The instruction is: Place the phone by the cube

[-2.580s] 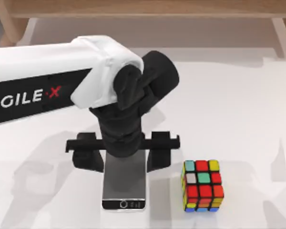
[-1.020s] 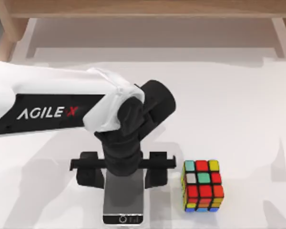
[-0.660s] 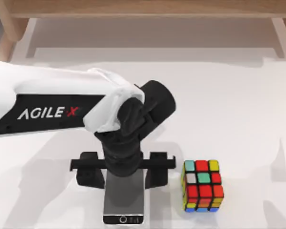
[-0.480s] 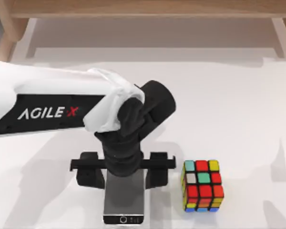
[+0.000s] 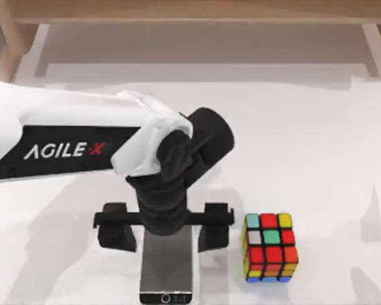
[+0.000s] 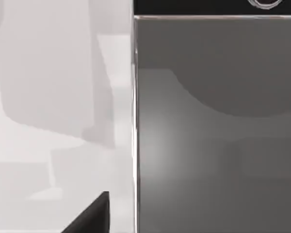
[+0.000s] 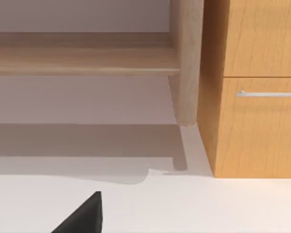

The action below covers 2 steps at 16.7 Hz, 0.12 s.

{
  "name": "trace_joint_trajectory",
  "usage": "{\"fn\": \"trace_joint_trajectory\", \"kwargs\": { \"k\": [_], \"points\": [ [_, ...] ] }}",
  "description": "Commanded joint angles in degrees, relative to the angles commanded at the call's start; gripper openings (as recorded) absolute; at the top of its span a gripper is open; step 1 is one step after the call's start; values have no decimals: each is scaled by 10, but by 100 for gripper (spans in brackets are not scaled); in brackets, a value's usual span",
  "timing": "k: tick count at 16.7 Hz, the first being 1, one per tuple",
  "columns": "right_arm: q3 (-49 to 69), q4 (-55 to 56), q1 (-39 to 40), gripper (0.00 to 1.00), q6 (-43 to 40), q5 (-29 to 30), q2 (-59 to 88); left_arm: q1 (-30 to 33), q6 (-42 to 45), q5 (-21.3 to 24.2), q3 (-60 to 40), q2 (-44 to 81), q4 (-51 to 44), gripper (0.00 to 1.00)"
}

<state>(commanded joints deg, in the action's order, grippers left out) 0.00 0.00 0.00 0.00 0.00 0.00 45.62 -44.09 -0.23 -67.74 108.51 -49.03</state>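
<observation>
The phone [image 5: 166, 267] lies flat on the white worktop [image 5: 317, 146] close to its near edge, long axis running from near to far, with its dark end strip and round button at the near end. In the top view the cube [image 5: 269, 247] sits just beside it toward the right, apart from it by a narrow strip of bare worktop, also close to the near edge and well away from the right edge. The left gripper [image 5: 164, 230] hangs over the far part of the phone, its black crossbar lying across the phone's width. Its two fingers [image 5: 116, 234] are spread wider than the phone, one on each long side with a gap showing between each finger and the phone's edge, so the gripper has hold of nothing. The white left arm, marked AgileX, comes in from the worktop's left edge.

From the left wrist view, the phone [image 6: 218, 126] shows close up as a glossy grey face with a bright metal edge, its dark strip and part of the round button at one end. The white worktop [image 6: 48, 97] lies beside it, and a black fingertip [image 6: 92, 216] stands clear of the phone's edge.

The right wrist view looks across the worktop [image 7: 184, 204] toward a wooden cabinet [image 7: 257, 87] with a drawer handle and a wooden leg [image 7: 185, 58] under a shelf; one black fingertip [image 7: 85, 216] shows, so I cannot tell how the right gripper stands.
</observation>
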Motion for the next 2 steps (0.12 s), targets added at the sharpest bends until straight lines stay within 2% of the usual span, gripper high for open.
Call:
{"fn": "trace_joint_trajectory", "kwargs": {
  "k": [2],
  "points": [
    [0,0,0,100,0,0,0,0,0,0,0,0,0,100]
  ]
}}
